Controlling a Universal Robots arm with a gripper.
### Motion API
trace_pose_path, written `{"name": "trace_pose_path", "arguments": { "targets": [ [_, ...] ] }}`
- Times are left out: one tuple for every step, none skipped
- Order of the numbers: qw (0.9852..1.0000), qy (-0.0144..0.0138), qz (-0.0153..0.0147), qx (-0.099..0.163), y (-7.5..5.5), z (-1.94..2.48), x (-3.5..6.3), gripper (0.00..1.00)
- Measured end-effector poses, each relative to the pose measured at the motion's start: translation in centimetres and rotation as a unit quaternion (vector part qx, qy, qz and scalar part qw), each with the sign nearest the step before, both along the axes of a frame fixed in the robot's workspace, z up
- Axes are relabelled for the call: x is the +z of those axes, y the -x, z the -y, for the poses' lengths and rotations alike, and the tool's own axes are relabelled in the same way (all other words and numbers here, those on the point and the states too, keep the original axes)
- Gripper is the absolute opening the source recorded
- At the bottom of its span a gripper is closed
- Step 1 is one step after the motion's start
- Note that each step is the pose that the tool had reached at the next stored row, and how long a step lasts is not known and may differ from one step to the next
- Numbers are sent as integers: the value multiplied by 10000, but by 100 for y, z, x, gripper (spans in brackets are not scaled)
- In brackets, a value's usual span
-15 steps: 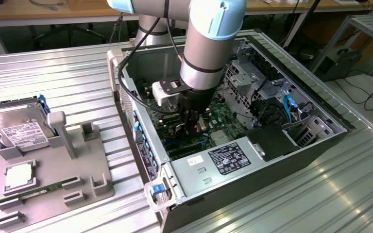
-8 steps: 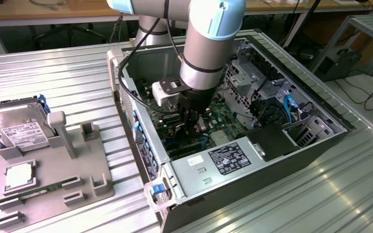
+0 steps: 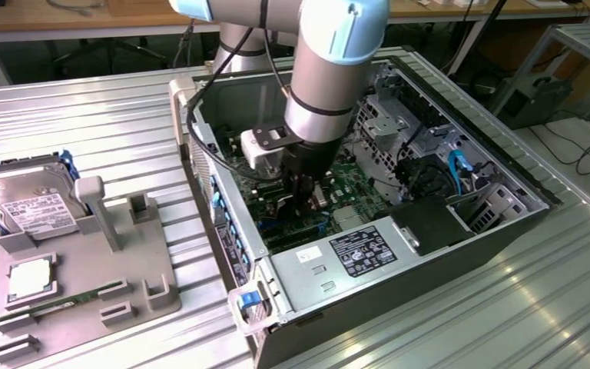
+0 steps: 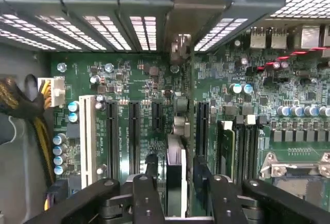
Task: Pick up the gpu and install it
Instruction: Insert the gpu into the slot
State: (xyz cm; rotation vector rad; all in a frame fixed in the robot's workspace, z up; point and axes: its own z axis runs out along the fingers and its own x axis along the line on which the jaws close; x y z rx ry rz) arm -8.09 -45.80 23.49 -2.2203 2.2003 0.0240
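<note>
GPU [image 4: 181, 131]: thin dark card seen edge-on, standing upright on the green motherboard [image 4: 134, 79] among long black slots, its silver metal bracket up against the case's perforated rear. End effector [image 4: 175, 175] fingers flank it, slightly parted; contact unclear.

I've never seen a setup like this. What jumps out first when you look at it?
First, the big robot arm plunging into an open computer case lying on a ribbed metal table. Its claw sits low over the green motherboard, straddling the gpu, a thin card standing on edge among the long black slots. At the exterior view's left, a grey holder tray carries a silver hard drive.
</note>
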Motion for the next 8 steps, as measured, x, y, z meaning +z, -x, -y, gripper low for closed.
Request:
{"name": "trace_pose_path", "arguments": {
  "targets": [
    [10000,-1,8,0,-1,-2,47,41],
    [10000,0,12,1,-1,-4,94,41],
    [10000,0,17,1,-1,-5,135,41],
    [10000,3,20,0,-1,-6,185,41],
    [10000,5,22,1,-1,-7,224,41],
    [10000,10,25,1,-1,-8,284,41],
    [10000,20,28,0,0,-10,342,41],
    [10000,37,33,0,0,-14,398,41]
  ]
}}
